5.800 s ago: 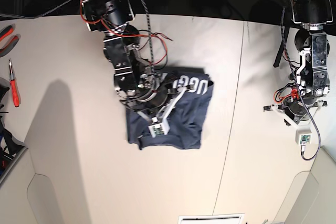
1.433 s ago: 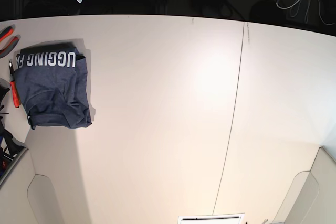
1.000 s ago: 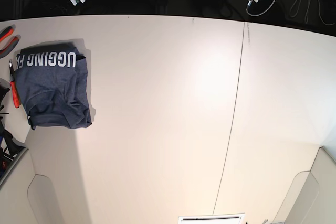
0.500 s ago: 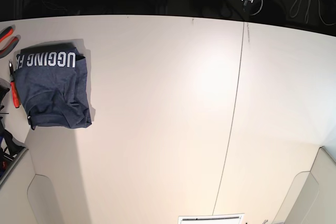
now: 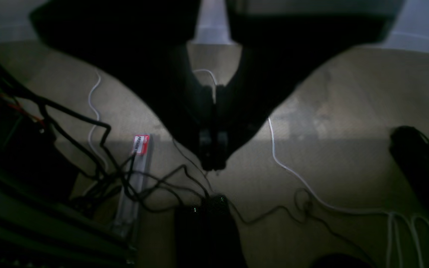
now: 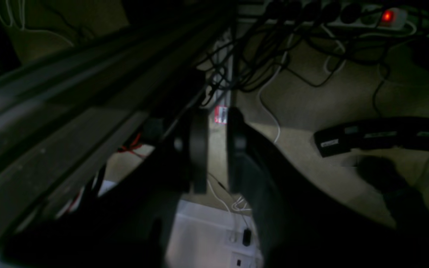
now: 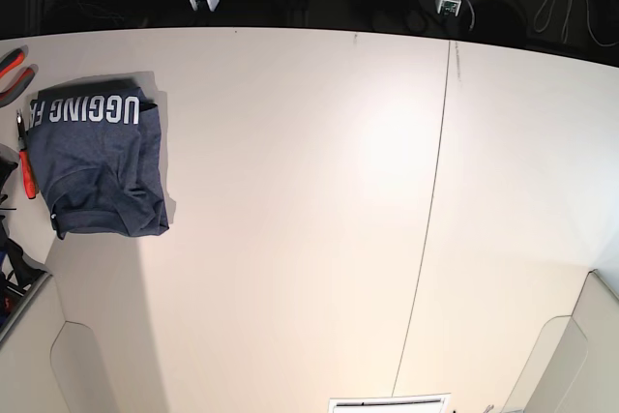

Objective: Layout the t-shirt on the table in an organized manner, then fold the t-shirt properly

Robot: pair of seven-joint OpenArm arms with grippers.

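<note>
Down at the near edge of the base view the bench [image 7: 309, 239] is bare white, crossed by a thin dark seam that runs up the right half of the frame. Further up, at the left edge of the frame, lies the t-shirt [image 7: 95, 163]: a compact navy rectangle, folded, with its white lettering along the upper edge and one lower corner a little ragged. Just beside it, at the very left border, an orange-handled screwdriver [image 7: 25, 163] sits close to the cloth; whether they touch I cannot tell.

Beyond the far edge of the bench, at the top of the frame, both arms are tucked back over the dark floor. The left hand [image 5: 213, 149] is closed tight with nothing between its fingers; under it are cables [image 5: 155, 186] and carpet. The right hand [image 6: 217, 149] stands slightly apart, a narrow gap between its two fingers, and grips nothing.

By the look of it the fold is done and the arms are parking. To finish well, I judge both hands should stay clear of the bench, so that nothing drags the folded shirt or nudges the loose corner open.
</note>
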